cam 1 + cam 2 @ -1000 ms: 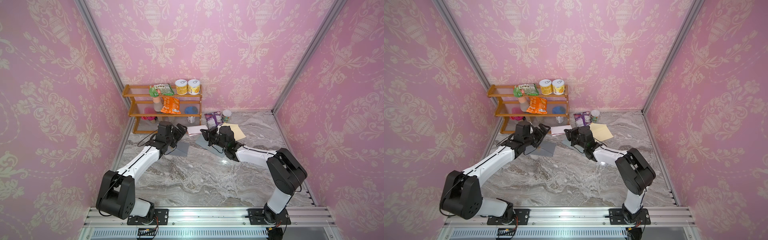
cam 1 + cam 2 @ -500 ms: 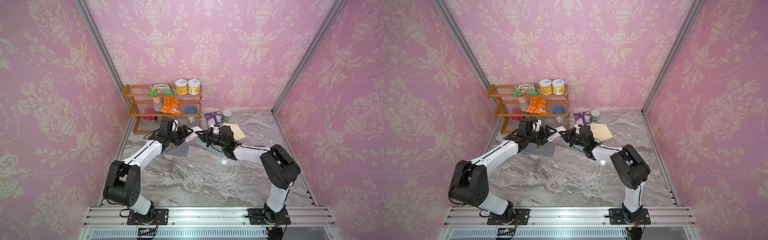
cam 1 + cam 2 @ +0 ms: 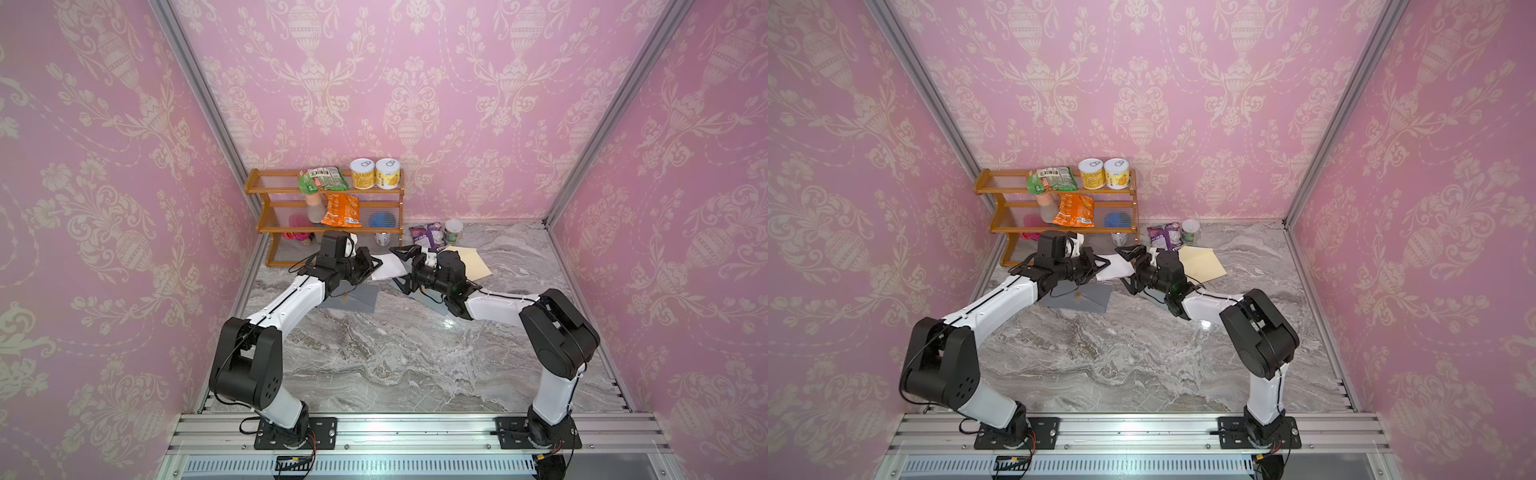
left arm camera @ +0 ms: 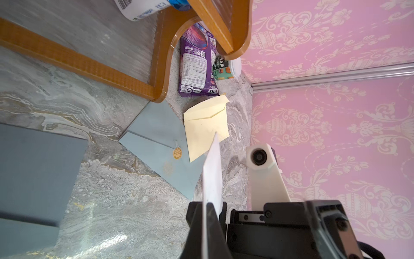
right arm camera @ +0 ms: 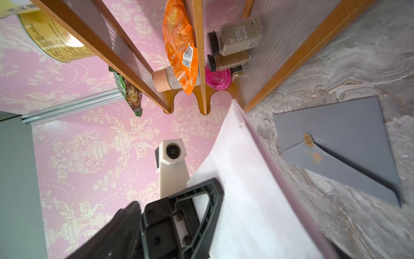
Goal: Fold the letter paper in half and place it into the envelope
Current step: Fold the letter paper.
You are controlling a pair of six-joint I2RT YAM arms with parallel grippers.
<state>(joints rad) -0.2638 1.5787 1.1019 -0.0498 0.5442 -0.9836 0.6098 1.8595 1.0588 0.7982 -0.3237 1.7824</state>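
A: White letter paper, where is it?
B: Held above the grey marble tabletop near its far edge, clamped in the left gripper. The right gripper has its jaws apart at the sheet's other side.

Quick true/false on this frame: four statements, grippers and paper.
1. The left gripper is shut on the paper. True.
2. The right gripper is shut on the paper. False: it is open.
3. The paper sits inside the cream envelope. False: it is held in the air, outside the envelope.
4. Two cans stand on the top tier of the shelf. True.
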